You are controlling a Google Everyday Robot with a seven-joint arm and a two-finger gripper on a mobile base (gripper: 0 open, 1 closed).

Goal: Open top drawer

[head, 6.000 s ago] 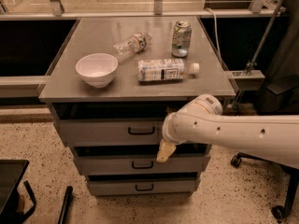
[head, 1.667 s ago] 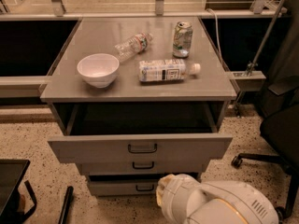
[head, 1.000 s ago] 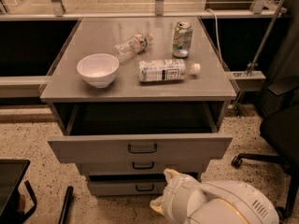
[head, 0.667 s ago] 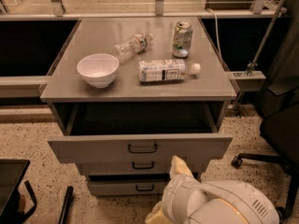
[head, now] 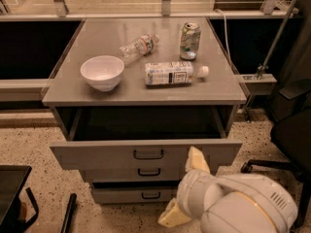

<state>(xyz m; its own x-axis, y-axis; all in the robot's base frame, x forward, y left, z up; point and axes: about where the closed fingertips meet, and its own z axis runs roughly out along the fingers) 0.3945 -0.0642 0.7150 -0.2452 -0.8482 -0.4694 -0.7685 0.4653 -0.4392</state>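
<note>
Top drawer (head: 97,154), shut seconds earlier, now stands pulled out under the worktop (head: 218,84), the tool (head: 181,187) spread wide and empty before its front, its pull apparently done.

The top drawer (head: 97,154) is grey; its handle (head: 148,154) is black. The bowl (head: 102,73) is white. The floor (head: 29,140) is speckled beige. The gripper (head: 183,187), in front of the lower drawers, has cream fingers (head: 197,160), spread apart, on a white arm (head: 243,205).
</note>
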